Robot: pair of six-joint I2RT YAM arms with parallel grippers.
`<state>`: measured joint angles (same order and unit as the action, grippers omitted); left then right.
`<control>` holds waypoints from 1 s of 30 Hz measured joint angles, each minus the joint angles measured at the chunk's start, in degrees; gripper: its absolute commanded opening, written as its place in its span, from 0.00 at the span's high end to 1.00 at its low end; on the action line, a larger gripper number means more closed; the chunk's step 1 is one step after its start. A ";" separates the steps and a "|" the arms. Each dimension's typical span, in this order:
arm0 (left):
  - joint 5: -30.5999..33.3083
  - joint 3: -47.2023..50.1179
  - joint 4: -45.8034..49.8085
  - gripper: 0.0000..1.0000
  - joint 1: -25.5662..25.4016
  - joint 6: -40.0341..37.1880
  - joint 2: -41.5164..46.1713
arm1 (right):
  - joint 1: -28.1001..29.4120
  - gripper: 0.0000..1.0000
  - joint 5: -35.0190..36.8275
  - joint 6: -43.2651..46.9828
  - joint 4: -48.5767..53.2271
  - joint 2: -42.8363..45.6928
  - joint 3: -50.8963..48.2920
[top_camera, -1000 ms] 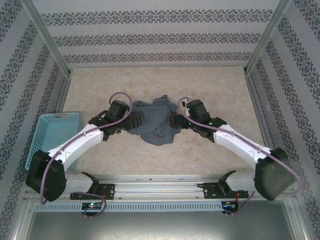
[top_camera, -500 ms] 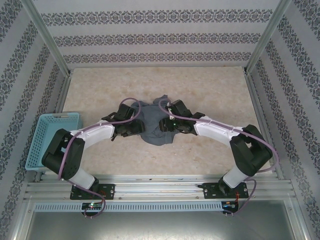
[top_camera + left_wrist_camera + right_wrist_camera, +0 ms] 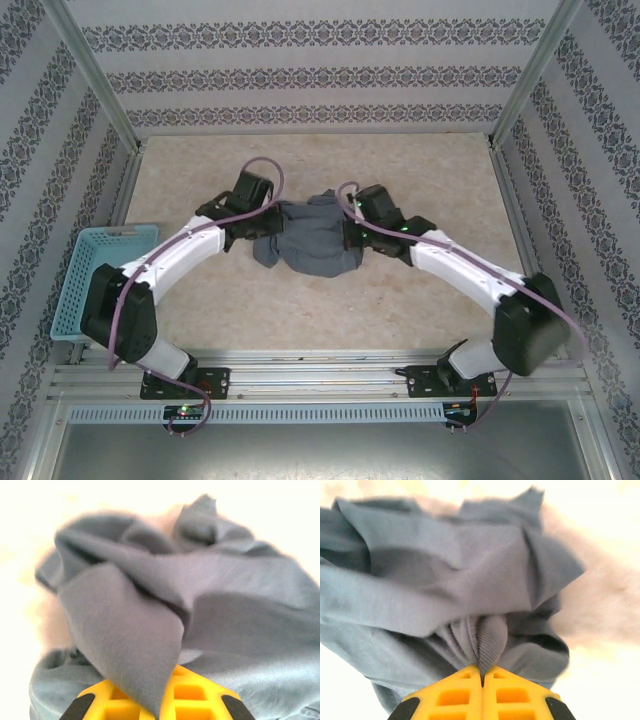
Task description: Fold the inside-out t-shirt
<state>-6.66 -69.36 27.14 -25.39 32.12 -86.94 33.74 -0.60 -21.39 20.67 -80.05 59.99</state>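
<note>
Pinching the t-shirt (image 3: 305,242)
The left gripper (image 3: 162,700) and right gripper (image 3: 482,677) are clamping its sides; the blue basket (image 3: 110,233) is sitting well left of it.

This was a robot test cell in a lab, not a home. A left arm (image 3: 175,262) and a right arm (image 3: 465,275) were bolted to a metal rail (image 3: 320,380) at the near edge of a beige table (image 3: 420,170). Bare metal posts (image 3: 92,75) framed the space, printed wallpaper panels (image 3: 320,60) served as walls, and purple cables (image 3: 263,160) looped along the arms.
</note>
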 measured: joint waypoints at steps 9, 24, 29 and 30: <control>1.01 -10.95 1.79 0.98 -0.11 -1.95 10.38 | -0.11 1.00 5.29 2.54 1.97 13.81 5.33; 0.09 11.74 3.23 0.36 -0.63 -0.42 2.86 | 7.80 1.00 2.67 -4.20 -1.07 0.83 -8.76; 2.23 18.27 0.92 0.23 -5.75 0.17 11.47 | 8.15 1.00 2.69 -4.66 -1.36 -0.92 -5.51; 2.21 19.80 -0.28 0.21 -7.08 0.42 12.90 | 8.13 1.00 2.67 -4.90 -1.64 -1.07 -4.37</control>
<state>-4.45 -49.56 26.85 -32.47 32.53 -74.04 41.87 2.07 -26.28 19.03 -81.12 55.61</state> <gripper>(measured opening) 0.754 0.060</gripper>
